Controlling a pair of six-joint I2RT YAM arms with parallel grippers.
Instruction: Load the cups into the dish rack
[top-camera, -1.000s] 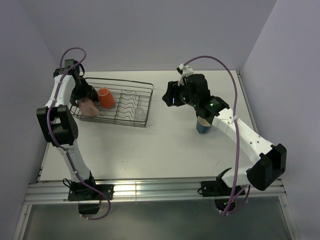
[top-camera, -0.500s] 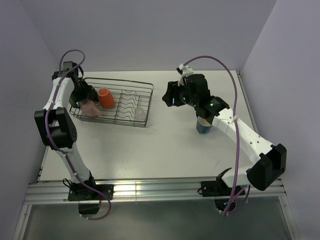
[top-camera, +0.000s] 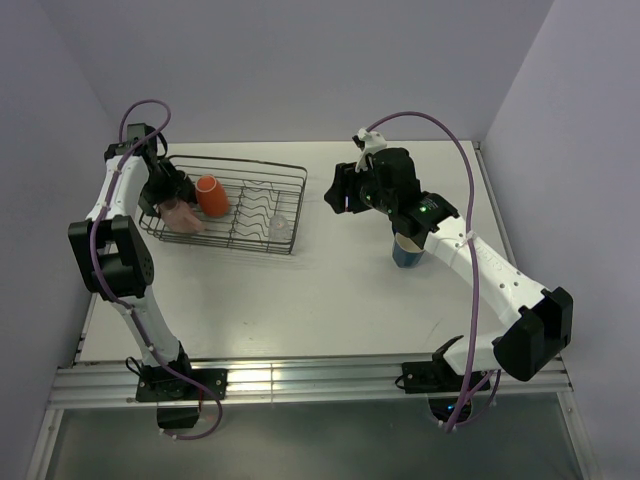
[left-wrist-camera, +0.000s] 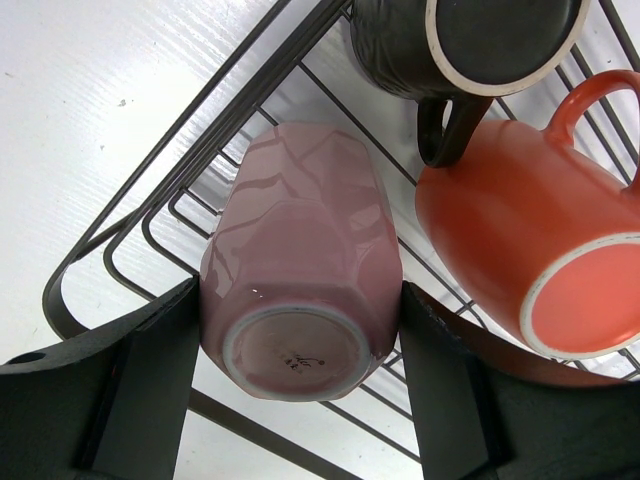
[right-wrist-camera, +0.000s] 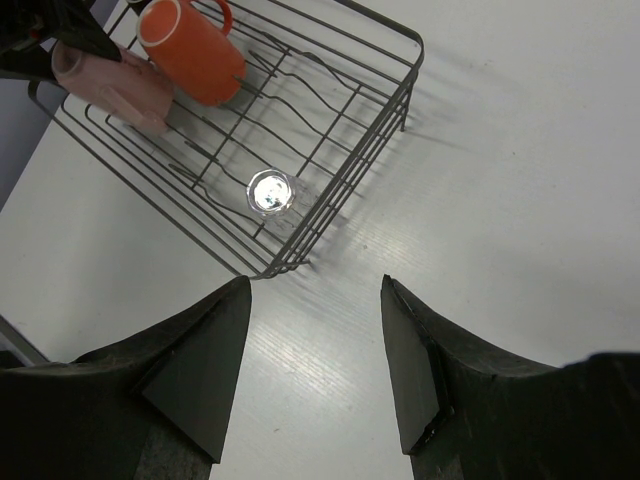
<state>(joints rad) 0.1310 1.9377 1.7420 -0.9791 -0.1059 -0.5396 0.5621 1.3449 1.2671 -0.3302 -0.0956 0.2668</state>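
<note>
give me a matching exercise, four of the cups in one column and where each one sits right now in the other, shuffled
1. pink cup
2. orange cup
3. glass tumbler
4. blue cup

A. on the table, outside the dish rack
B. in the rack, apart from the other cups
C. between the fingers of the left end effector
D. on its side in the rack, next to the dark brown cup

Pairs: 1-C, 2-D, 3-B, 4-A
</note>
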